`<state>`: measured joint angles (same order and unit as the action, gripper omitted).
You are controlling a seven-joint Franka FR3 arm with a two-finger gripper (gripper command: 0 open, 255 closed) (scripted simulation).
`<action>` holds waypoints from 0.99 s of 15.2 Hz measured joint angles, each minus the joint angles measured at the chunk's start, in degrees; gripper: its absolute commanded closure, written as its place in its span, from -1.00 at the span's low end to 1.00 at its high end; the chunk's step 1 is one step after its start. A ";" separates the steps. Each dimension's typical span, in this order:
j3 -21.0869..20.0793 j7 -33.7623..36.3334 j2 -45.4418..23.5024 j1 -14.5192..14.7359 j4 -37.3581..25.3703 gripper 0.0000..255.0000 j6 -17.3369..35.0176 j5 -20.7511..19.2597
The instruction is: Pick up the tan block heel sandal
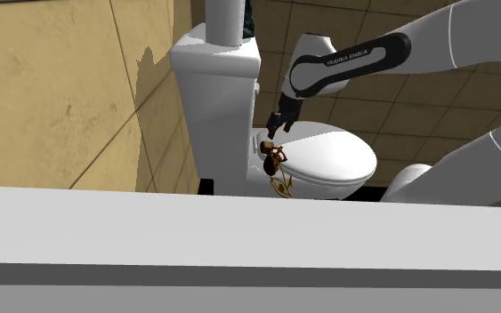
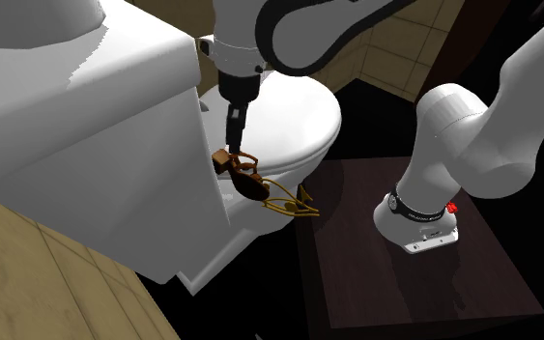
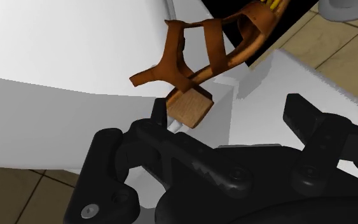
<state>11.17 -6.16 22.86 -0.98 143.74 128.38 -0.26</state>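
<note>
The brown strappy sandal (image 1: 273, 161) with a tan block heel sits at the edge of the white toilet lid (image 1: 333, 156), just beside the tank (image 1: 217, 89). The pincer (image 1: 278, 131) hangs just above it, released, the heel below its parted fingers. The arm (image 1: 391, 49) reads "FRANKA EMIKA".

A brown strappy sandal (image 3: 190, 63) shows against the white toilet (image 3: 56, 51), its tan block heel (image 3: 187, 107) just beside one finger of the spread-apart black gripper (image 3: 231, 118).
</note>
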 measured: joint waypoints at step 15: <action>3.05 -5.12 -14.85 1.16 1.06 1.00 16.85 4.98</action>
<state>14.22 -11.28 8.01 0.18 144.80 145.23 4.72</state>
